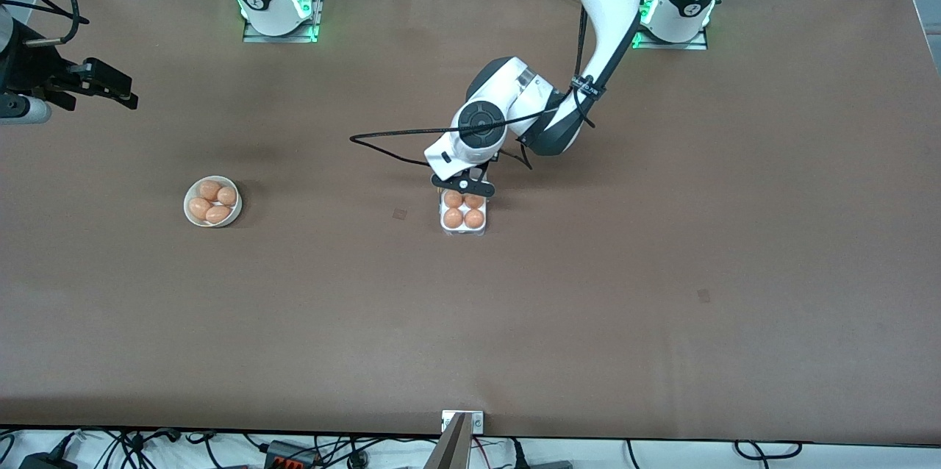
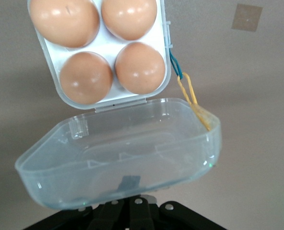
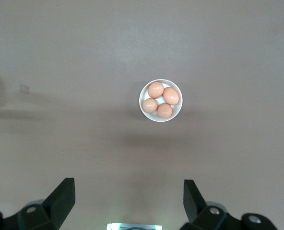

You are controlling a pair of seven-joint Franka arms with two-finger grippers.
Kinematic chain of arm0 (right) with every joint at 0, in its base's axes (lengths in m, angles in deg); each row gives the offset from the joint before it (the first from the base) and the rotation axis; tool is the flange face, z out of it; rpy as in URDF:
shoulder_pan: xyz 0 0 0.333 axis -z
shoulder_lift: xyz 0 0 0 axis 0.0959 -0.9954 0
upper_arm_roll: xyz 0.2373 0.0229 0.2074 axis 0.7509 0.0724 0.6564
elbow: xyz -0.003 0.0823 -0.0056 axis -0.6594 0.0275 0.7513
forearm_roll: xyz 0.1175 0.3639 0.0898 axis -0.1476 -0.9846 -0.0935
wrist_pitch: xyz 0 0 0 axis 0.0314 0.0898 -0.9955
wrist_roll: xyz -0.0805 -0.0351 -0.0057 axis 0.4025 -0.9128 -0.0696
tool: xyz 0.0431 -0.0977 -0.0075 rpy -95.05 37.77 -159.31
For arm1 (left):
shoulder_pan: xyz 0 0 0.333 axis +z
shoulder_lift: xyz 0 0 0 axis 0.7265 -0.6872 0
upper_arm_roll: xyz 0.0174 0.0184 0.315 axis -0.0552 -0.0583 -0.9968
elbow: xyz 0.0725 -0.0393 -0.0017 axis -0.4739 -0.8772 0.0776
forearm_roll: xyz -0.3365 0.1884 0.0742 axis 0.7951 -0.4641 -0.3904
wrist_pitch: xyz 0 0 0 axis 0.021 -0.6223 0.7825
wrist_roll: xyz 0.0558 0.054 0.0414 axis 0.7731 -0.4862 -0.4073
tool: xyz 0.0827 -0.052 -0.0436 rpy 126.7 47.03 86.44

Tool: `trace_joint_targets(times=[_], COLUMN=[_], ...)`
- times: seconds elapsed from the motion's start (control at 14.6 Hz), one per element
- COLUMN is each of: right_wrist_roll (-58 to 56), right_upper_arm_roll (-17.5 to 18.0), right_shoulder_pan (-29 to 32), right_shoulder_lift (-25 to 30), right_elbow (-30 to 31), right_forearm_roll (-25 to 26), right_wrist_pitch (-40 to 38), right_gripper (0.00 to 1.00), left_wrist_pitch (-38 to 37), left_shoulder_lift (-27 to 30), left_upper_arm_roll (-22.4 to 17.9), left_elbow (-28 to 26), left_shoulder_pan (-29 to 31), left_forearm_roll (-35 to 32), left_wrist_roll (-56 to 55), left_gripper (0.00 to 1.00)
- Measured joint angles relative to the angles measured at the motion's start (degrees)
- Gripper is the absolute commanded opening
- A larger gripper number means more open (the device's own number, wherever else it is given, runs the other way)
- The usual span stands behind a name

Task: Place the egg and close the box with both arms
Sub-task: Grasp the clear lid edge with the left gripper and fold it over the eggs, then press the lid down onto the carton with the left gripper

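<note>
The box (image 1: pixel 463 229) stands in the middle of the table with its clear lid (image 2: pixel 132 143) open and tilted up. An orange-brown egg (image 1: pixel 453 217) fills every cell; the eggs also show in the left wrist view (image 2: pixel 139 67) on the whitish base (image 2: pixel 111 98). My left gripper (image 1: pixel 464 187) is low at the box's edge that lies farther from the front camera. Its fingers (image 2: pixel 147 211) are shut together against the outside of the lid. My right gripper (image 1: pixel 110 84) is open and empty, waiting high over the right arm's end of the table.
A round white bowl (image 1: pixel 235 213) with several more eggs sits toward the right arm's end; it also shows in the right wrist view (image 3: pixel 145 91). A yellow and blue band (image 2: pixel 187 91) hangs at the box's side. Small square marks (image 1: pixel 399 214) are on the brown table.
</note>
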Motion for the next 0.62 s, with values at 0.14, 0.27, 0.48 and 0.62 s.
trace_joint_targets(times=[0.14,0.27,0.48,0.62], right_wrist_roll=[0.0,0.0,0.0,0.0], right_upper_arm_roll=[0.0,0.0,0.0,0.0], right_shoulder_pan=[0.0,0.0,0.0,0.0], right_shoulder_lift=[0.0,0.0,0.0,0.0], right_elbow=[0.0,0.0,0.0,0.0], right_forearm_roll=[0.0,0.0,0.0,0.0], right_wrist_pitch=[0.0,0.0,0.0,0.0], right_gripper=[1.0,1.0,1.0,1.0], left_wrist_pitch=[0.2,0.2,0.2,0.2], left_shoulder_lift=[-0.6,-1.6,-2.9,-3.2], left_upper_arm_roll=[0.0,0.0,0.0,0.0], left_elbow=[1.4,4.0,6.8,7.6], left_shoulder_pan=[0.1,0.3,1.0,1.4], left_forearm_roll=[0.0,0.0,0.0,0.0], left_wrist_roll=[0.0,0.0,0.0,0.0], left_gripper=[0.01,0.01,0.01,0.01])
